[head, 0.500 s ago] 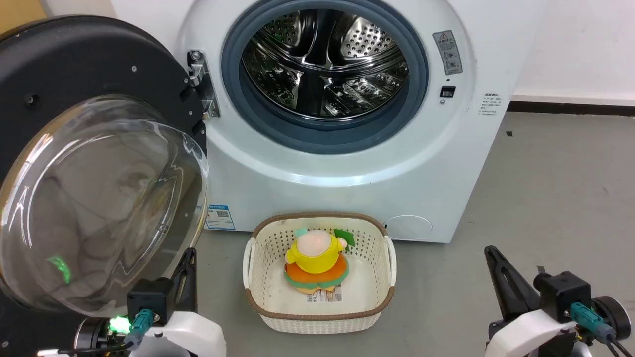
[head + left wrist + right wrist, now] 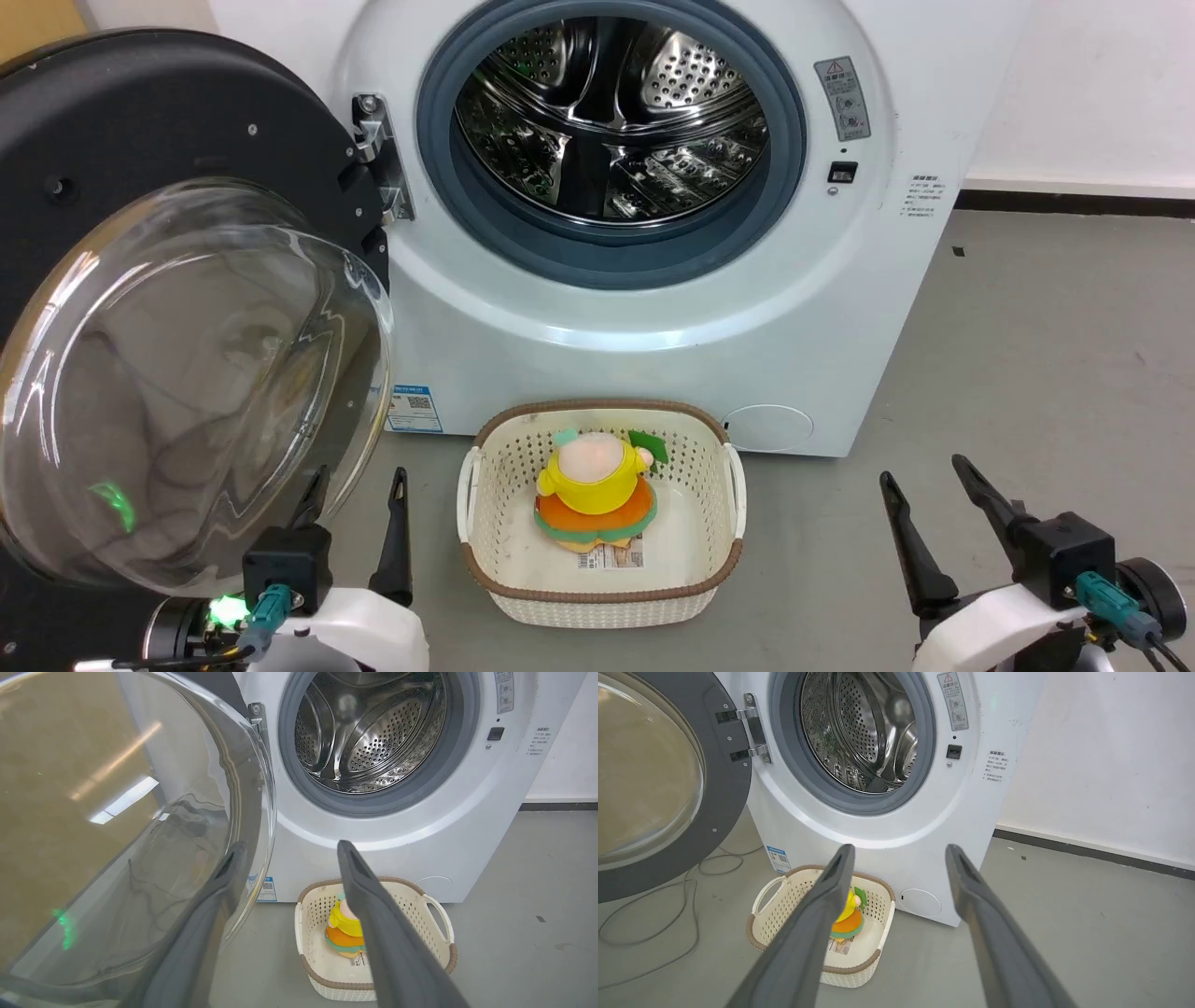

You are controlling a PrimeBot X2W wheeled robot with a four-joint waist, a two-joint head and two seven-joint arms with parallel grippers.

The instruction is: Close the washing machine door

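Left gripper (image 2: pixel 361 476) sits low at the near left, its two fingers spread apart and holding nothing. Right gripper (image 2: pixel 921 469) at the near right is spread apart too, and empty. The washing machine door (image 2: pixel 187 355) hangs wide open on the left of the washing machine (image 2: pixel 653 308), with its glass bowl bulging toward the robot. One left finger is just beside that glass. It could bump the round, smooth glass or slide off it. Then the door might swing only part way and not click shut. Half a second ago both grippers were closed tight; now both are open. The door has not moved.
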